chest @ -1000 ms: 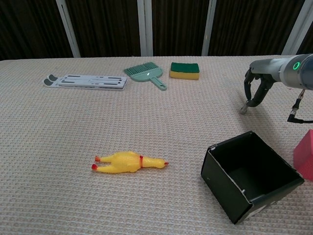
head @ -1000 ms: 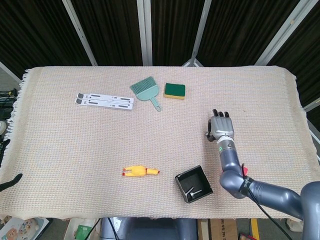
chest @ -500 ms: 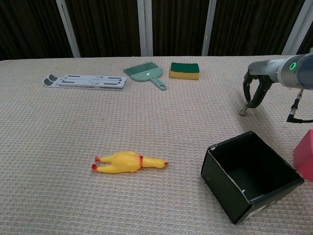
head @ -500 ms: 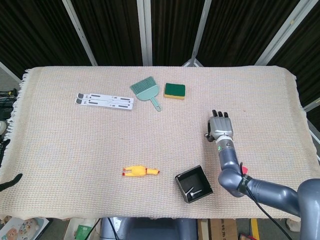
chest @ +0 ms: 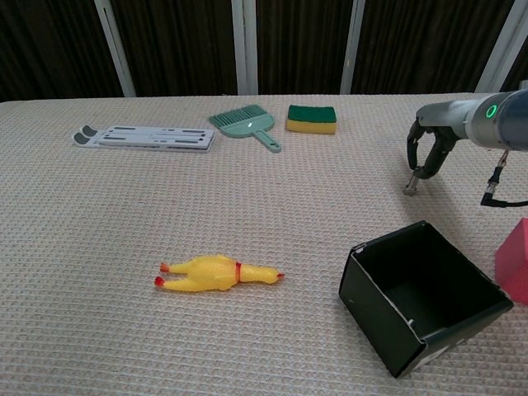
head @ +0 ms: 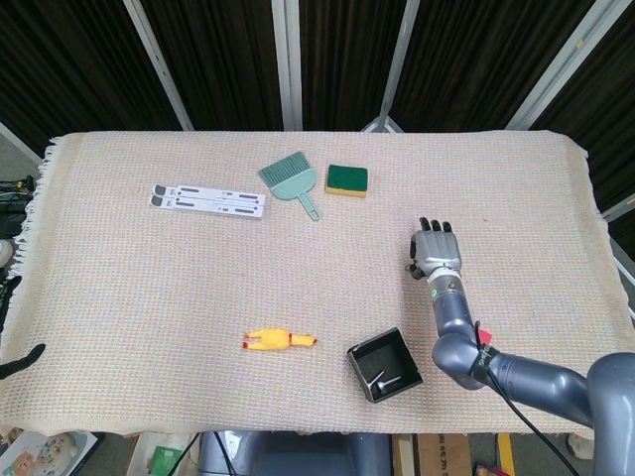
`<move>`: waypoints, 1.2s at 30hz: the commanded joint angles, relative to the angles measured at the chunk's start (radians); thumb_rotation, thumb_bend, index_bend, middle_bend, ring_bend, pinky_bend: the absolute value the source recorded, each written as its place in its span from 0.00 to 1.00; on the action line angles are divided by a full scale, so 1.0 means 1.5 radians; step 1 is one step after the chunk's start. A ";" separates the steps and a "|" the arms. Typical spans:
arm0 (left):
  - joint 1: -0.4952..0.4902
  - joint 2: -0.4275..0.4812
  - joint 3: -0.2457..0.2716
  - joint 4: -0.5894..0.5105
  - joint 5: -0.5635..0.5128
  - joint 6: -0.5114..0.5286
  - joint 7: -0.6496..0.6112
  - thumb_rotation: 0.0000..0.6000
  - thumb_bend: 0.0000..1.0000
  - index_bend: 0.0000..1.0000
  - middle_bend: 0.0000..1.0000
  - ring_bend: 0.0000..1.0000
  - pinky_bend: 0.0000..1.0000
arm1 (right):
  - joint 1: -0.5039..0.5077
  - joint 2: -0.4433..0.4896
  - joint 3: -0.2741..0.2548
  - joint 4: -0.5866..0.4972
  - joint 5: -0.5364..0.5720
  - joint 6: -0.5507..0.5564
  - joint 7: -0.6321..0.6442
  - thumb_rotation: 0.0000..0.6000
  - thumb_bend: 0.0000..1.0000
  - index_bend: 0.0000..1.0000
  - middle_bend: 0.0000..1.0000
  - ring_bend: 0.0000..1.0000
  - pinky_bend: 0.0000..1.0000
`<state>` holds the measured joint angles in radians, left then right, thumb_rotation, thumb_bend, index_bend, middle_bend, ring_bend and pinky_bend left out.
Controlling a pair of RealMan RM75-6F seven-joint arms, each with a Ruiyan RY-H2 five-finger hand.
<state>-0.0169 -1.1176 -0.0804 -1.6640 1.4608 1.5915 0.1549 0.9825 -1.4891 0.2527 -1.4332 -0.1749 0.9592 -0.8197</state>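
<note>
Fingers on my right hand hang loosely apart and curl downward, with a small metal piece at their tips; in the chest view their tips sit just at the desk cloth. The palm faces down, and the forearm runs back from it toward the near right corner of the desk, where the elbow bends away to the right edge. My left hand shows only at the left edge of the head view.

Next nearest to the hand is the black box, open at the top, standing close to the near edge, a little left of the forearm. A red block peeks in just right of the box. Further left along the near side lies the yellow rubber chicken. Toward the far edge sit the green-and-yellow sponge, the teal hand brush beside it, and the grey folding stand lying flat further left.
</note>
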 commanded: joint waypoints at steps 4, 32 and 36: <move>0.000 -0.001 -0.001 0.000 -0.001 0.001 0.001 1.00 0.23 0.11 0.00 0.00 0.00 | 0.004 0.000 -0.003 0.001 0.005 -0.001 -0.001 1.00 0.39 0.49 0.08 0.02 0.00; 0.002 0.000 0.000 0.001 0.003 0.005 -0.004 1.00 0.23 0.11 0.00 0.00 0.00 | -0.094 0.199 0.002 -0.256 -0.193 0.130 0.145 1.00 0.13 0.03 0.00 0.00 0.00; 0.003 0.000 0.001 0.000 0.004 0.006 -0.005 1.00 0.23 0.11 0.00 0.00 0.00 | -0.185 0.281 -0.007 -0.322 -0.333 0.214 0.246 1.00 0.13 0.03 0.00 0.00 0.00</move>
<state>-0.0133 -1.1173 -0.0792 -1.6640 1.4667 1.6004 0.1479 0.8418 -1.1944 0.2464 -1.8051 -0.4826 1.1485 -0.6045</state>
